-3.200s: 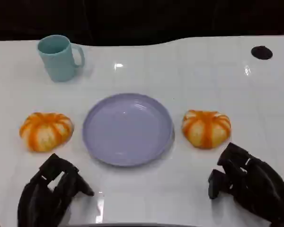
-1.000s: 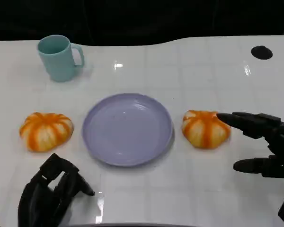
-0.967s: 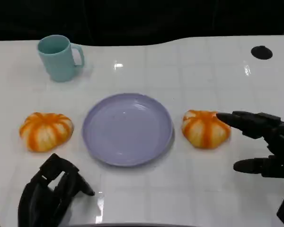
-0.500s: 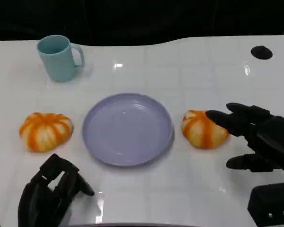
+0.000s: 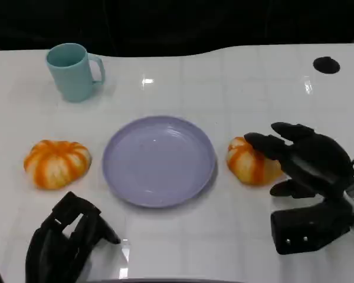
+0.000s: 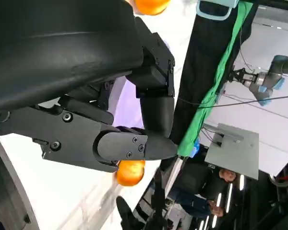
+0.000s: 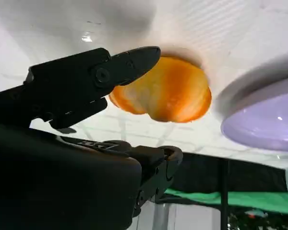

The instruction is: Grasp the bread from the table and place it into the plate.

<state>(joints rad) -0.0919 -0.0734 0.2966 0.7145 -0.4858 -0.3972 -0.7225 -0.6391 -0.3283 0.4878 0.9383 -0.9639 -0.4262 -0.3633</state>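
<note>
On the white desk (image 5: 224, 76), going left to right in the head view: a teal mug (image 5: 74, 72) stands at the far left near the back edge, with open desk all round it. In front of it lies the left bread (image 5: 57, 163), an orange-and-white striped bun, apart from the plate rim with a strip of bare desk between. Below it the left robot hand (image 5: 68, 242) rests near the front edge, fingers curled in with nothing in them, well apart from the bun.

The lilac plate (image 5: 159, 160) sits in the middle, holding nothing, with free desk in front and behind. Just beside its right rim, not touching, lies the right bread (image 5: 253, 161). The right robot hand (image 5: 304, 162) reaches over this bun from the right, fingers spread apart, upper fingers above its top and another low on its near side; whether they touch it I cannot tell. A small black disc (image 5: 326, 65) lies far back on the right.

The right wrist view shows the bun (image 7: 165, 93) between the spread fingers (image 7: 129, 62), with the plate's rim (image 7: 264, 124) close beside it. The left wrist view shows people beyond the desk.
</note>
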